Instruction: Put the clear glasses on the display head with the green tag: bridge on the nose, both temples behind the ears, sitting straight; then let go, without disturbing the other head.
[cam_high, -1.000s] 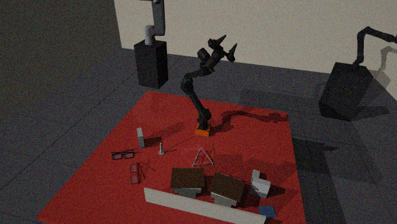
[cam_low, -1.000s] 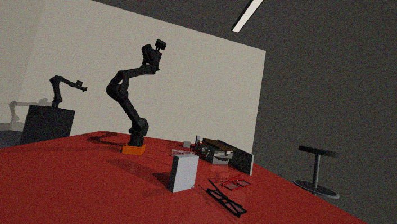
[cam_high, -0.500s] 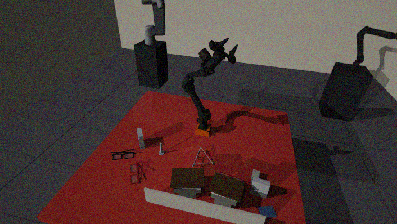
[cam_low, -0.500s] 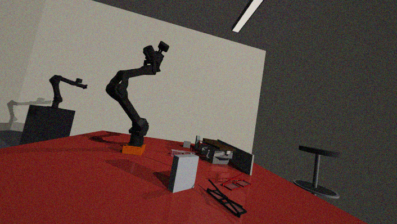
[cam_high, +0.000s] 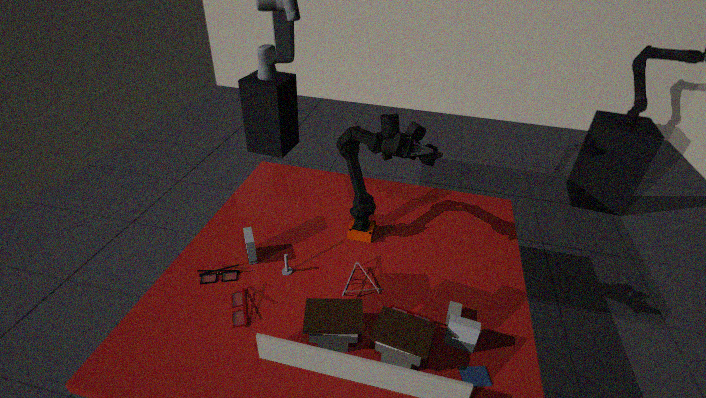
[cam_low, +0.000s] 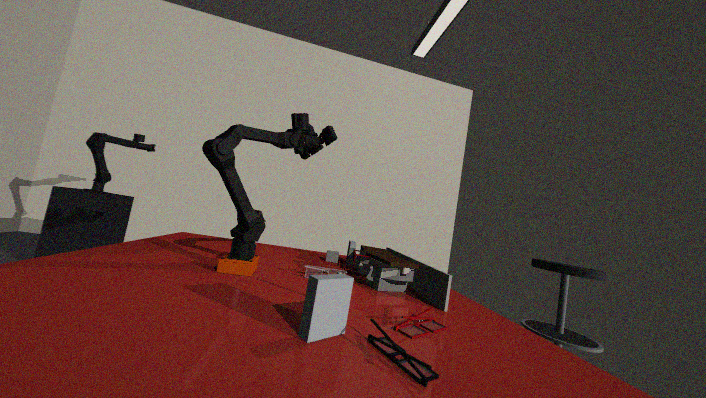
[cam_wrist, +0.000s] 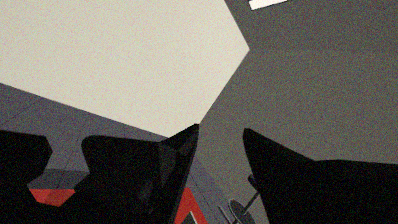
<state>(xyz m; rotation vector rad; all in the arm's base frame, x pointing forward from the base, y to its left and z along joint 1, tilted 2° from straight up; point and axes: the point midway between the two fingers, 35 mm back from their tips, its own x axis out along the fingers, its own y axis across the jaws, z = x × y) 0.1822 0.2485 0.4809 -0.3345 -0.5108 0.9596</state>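
Observation:
The clear glasses (cam_high: 350, 278) (cam_low: 326, 268) lie on the red mat in front of the arm's base, their thin pale outline a triangle in the top view. Two blocky stands with brown tops (cam_high: 334, 316) (cam_high: 406, 331) over grey bodies, apparently the display heads, stand side by side beyond the glasses; no green tag can be made out, and their faces are hidden. My gripper (cam_high: 436, 153) (cam_wrist: 220, 130) is partly open and empty, high above the mat and away from the glasses. In the wrist view a gap shows between the fingertips.
A long pale panel (cam_high: 362, 367) stands beside the heads. A white stepped block (cam_high: 463, 327) and a blue square (cam_high: 476, 376) are at their right. Black glasses (cam_high: 219, 276), red glasses (cam_high: 246, 307), an upright white box (cam_low: 327, 310) and a small peg stand (cam_high: 286, 270) are on the left.

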